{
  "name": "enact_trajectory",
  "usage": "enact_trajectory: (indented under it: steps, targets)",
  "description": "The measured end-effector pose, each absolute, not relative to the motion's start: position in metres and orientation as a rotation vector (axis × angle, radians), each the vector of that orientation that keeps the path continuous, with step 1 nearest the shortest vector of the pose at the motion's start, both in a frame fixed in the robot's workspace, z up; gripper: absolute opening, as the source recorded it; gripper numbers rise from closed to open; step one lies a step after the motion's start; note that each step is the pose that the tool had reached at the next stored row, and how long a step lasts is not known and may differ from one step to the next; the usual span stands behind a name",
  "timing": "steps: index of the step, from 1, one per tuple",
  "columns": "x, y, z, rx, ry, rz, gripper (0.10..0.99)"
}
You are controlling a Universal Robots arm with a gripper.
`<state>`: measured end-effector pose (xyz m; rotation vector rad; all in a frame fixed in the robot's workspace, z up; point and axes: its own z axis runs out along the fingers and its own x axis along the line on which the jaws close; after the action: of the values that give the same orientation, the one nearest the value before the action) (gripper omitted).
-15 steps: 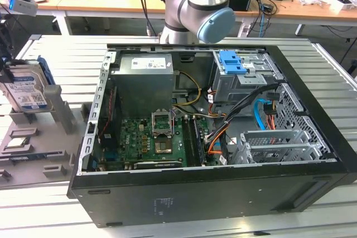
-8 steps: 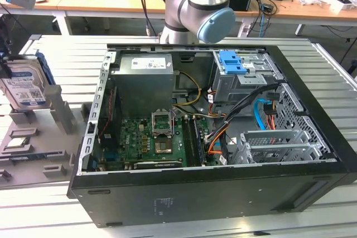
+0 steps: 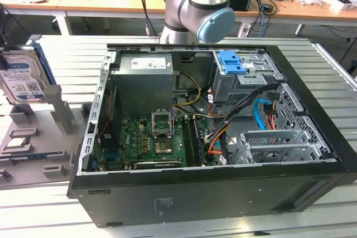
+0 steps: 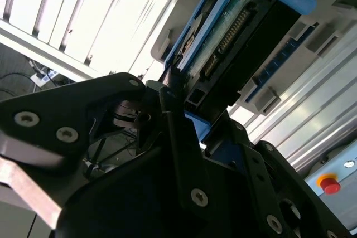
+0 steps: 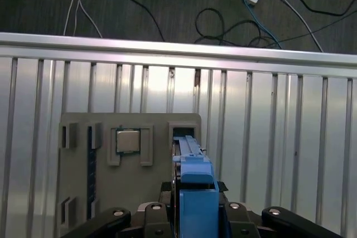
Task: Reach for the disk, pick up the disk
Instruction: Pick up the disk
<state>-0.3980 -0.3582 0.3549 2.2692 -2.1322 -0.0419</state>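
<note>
Gripper (image 5: pixel 195 187) clamped on the disk (image 5: pixel 189 149), which stands on edge with its far end at a slot of the grey tray (image 5: pixel 111 121).

In the second wrist view a black finger (image 4: pixel 173 121) presses against the disk's blue plastic rail, and the disk's green circuit board and row of connector pins show. In the exterior view the disk stands near upright at the view's left edge, with its white-and-blue label facing out. The tray is matte grey, moulded into pockets and posts, and one square pocket holds a flat silver chip (image 5: pixel 128 140). It lies on a ribbed metal table (image 5: pixel 279 137). The open black case (image 3: pixel 195 193) holds a grey power-supply box (image 3: pixel 142 79), a green board (image 3: pixel 150 137), a perforated metal cage (image 3: pixel 240 85) topped by a blue caddy (image 3: pixel 231 62), and orange and blue cables (image 3: pixel 215 137).
</note>
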Motion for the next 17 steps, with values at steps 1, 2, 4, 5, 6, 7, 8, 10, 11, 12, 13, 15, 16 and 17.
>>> enact_trajectory:
  steps: [1,2,4,5,6,7,8,10,11,12,13,15,16,17]
  targets:
    - [-0.398,-0.358,0.357,2.269,-2.132,-0.042,0.369]
    - [-0.398,-0.358,0.361,2.269,-2.132,-0.042,0.369]
    - [-0.397,-0.358,0.367,2.269,-2.132,-0.042,0.369]
    - [-0.397,-0.358,0.369,2.269,-2.132,-0.042,0.369]
    - [-0.397,-0.358,0.372,2.269,-2.132,-0.042,0.369]
    - [-0.397,-0.358,0.373,2.269,-2.132,-0.042,0.369]
    - [-0.397,-0.358,0.375,2.269,-2.132,-0.042,0.369]
    - [-0.396,-0.358,0.379,2.269,-2.132,-0.042,0.369]
    - [-0.396,-0.358,0.380,2.269,-2.132,-0.042,0.369]
    - [-0.396,-0.358,0.382,2.269,-2.132,-0.042,0.369]
    - [-0.396,-0.358,0.384,2.269,-2.132,-0.042,0.369]
    - [-0.396,-0.358,0.388,2.269,-2.132,-0.042,0.369]
    - [-0.396,-0.358,0.389,2.269,-2.132,-0.042,0.369]
    - [-0.395,-0.358,0.391,2.269,-2.132,-0.042,0.369]
